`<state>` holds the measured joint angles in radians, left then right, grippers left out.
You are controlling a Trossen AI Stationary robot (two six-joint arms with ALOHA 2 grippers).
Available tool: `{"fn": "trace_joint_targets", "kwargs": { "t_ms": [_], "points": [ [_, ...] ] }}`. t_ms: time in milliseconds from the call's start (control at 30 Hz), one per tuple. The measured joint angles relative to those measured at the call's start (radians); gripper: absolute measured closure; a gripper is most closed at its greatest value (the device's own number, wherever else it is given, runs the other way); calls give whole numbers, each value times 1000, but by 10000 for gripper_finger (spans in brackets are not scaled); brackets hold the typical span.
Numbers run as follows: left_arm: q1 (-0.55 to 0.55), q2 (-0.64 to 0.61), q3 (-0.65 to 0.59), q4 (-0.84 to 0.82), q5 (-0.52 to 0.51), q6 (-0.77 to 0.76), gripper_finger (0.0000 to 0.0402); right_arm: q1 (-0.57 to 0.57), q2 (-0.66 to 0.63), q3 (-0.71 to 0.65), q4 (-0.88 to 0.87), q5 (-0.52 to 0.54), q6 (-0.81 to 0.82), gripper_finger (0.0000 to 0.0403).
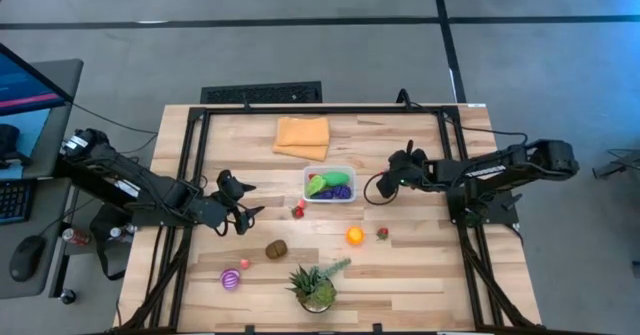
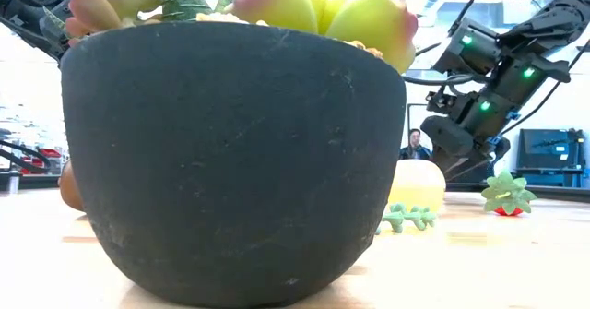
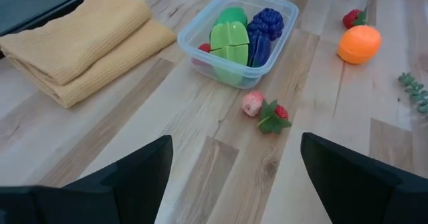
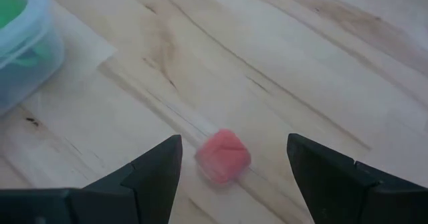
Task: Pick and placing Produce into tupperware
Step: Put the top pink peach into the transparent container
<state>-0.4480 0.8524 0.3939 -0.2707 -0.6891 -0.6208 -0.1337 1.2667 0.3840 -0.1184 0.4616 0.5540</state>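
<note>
The clear tupperware tub (image 1: pixel 330 184) stands mid-table and holds green and purple produce (image 3: pixel 242 38). Loose produce lies around it: a strawberry (image 1: pixel 298 210) (image 3: pixel 266 110), an orange (image 1: pixel 354 236) (image 3: pixel 359 44), another strawberry (image 1: pixel 382 233), a brown piece (image 1: pixel 276 248), a small pink piece (image 1: pixel 244 263) and a striped purple piece (image 1: pixel 231 279). My right gripper (image 1: pixel 385 186) (image 4: pixel 234 177) is open just right of the tub, its fingers either side of a small red piece (image 4: pixel 224 156) on the table, not touching it. My left gripper (image 1: pixel 240 211) (image 3: pixel 237 177) is open, left of the tub.
A folded orange cloth (image 1: pixel 302 136) (image 3: pixel 80 40) lies beyond the tub toward the far edge. A spiky potted plant (image 1: pixel 316 284) stands near the near edge, and its dark pot (image 2: pixel 230 152) fills most of the low view. A black frame rims the table.
</note>
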Motion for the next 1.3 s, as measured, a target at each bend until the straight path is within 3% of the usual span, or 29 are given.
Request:
{"fn": "trace_joint_targets", "kwargs": {
  "t_ms": [400, 767, 1300],
  "points": [
    [0, 0, 0, 0, 0, 0, 81, 0, 0, 0, -12, -16, 18, 138],
    [0, 0, 0, 0, 0, 0, 81, 0, 0, 0, -68, -16, 150, 138],
    [0, 0, 1, 1, -1, 0, 81, -20, 29, 0, -44, -59, 126, 138]
  ]
}}
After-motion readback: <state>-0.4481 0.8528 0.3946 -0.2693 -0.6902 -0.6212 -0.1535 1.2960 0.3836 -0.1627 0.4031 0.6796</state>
